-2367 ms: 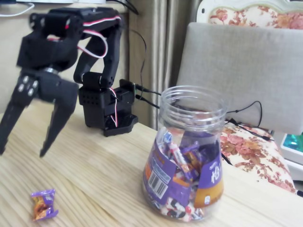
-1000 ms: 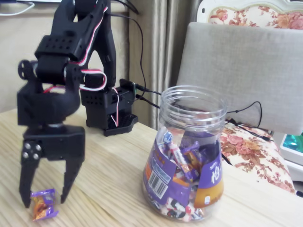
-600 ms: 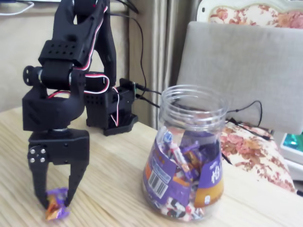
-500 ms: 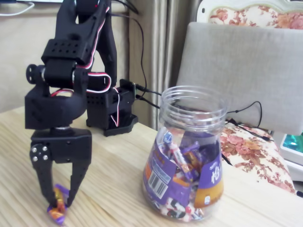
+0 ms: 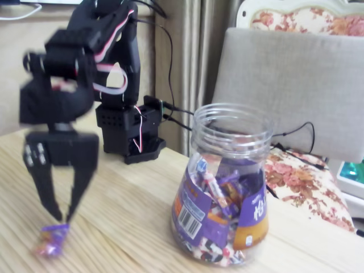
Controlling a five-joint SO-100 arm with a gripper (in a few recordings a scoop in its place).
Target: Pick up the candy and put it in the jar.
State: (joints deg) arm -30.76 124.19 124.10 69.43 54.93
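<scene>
While my gripper (image 5: 61, 219) is blurred with motion, its two black fingertips have drawn nearly together, and the candy (image 5: 51, 240) hangs right at them, its purple twisted top seemingly pinched between the tips. Half a second ago the sweet sat low between my fingers at the table; now the whole hand has risen and the candy has come up with it, so I judge the grasp has taken. The blur keeps me from seeing whether the wrapper is fully clear of the wooden table (image 5: 131, 205), and the hold looks like it catches only the upper end of the wrapper, which could slip.

Taking the jar (image 5: 227, 187) as the landmark: the candy and my gripper are well to the left of it and nearer the camera's bottom edge. The jar stands upright with its wide ribbed mouth open, many similar sweets showing through its clear wall. Behind and left of the jar sits my black arm base (image 5: 128, 133) with its wires. Farther back, behind the jar, is a grey cushioned chair back (image 5: 296, 85).

Next I judge I must lift higher than the jar's rim and carry the candy rightward over its mouth.
</scene>
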